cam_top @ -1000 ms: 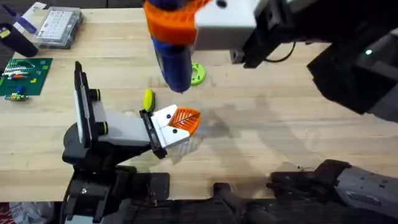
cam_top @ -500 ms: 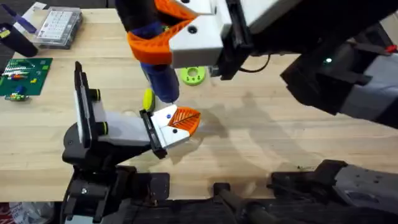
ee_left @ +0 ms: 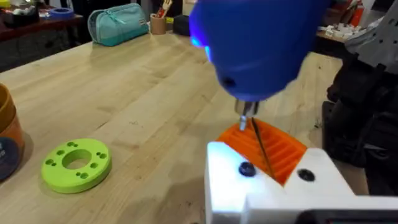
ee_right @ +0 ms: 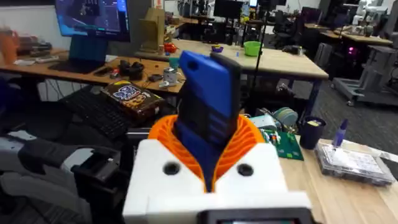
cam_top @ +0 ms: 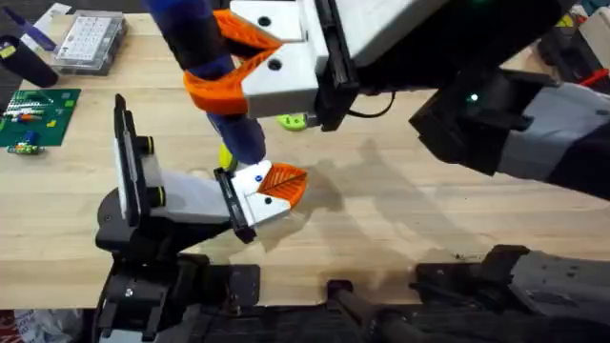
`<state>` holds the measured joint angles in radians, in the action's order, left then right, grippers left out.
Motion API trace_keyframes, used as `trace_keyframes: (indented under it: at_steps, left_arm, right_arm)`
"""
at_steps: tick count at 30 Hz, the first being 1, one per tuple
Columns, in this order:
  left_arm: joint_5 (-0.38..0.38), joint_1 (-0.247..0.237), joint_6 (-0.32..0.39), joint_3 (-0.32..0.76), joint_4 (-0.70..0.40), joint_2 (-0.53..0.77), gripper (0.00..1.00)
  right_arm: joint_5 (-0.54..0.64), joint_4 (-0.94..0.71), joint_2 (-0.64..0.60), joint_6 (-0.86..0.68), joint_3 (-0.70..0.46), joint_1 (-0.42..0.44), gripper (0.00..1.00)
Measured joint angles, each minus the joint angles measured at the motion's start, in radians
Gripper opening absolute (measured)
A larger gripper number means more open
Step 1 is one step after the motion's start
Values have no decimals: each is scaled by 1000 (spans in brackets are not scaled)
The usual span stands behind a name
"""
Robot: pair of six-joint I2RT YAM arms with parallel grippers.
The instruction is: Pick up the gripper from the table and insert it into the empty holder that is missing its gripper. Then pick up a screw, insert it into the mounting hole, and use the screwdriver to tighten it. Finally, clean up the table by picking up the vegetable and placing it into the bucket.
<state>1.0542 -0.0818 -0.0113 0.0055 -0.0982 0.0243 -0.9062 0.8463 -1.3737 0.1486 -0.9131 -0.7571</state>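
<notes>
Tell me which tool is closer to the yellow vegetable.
Left. The left tool sits low by the table, just beside the vegetable; the right tool is raised high above it, shut on the screwdriver.

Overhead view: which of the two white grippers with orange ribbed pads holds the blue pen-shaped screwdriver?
The right gripper, raised high, is shut on the screwdriver; the left gripper lies low over the wooden table, under the screwdriver's tip.
</notes>
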Motion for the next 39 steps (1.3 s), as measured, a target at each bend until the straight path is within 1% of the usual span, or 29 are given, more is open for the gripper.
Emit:
trace_keyframes:
  at_steps: [20, 39]
  left_arm:
    - [0, 0, 0, 0, 0, 0, 13]
    - [0, 0, 0, 0, 0, 0, 13]
  right_arm:
    - [-61, 2, -1, -20, 2, -17, 28]
    - [-61, 11, -8, -45, 19, -17, 28]
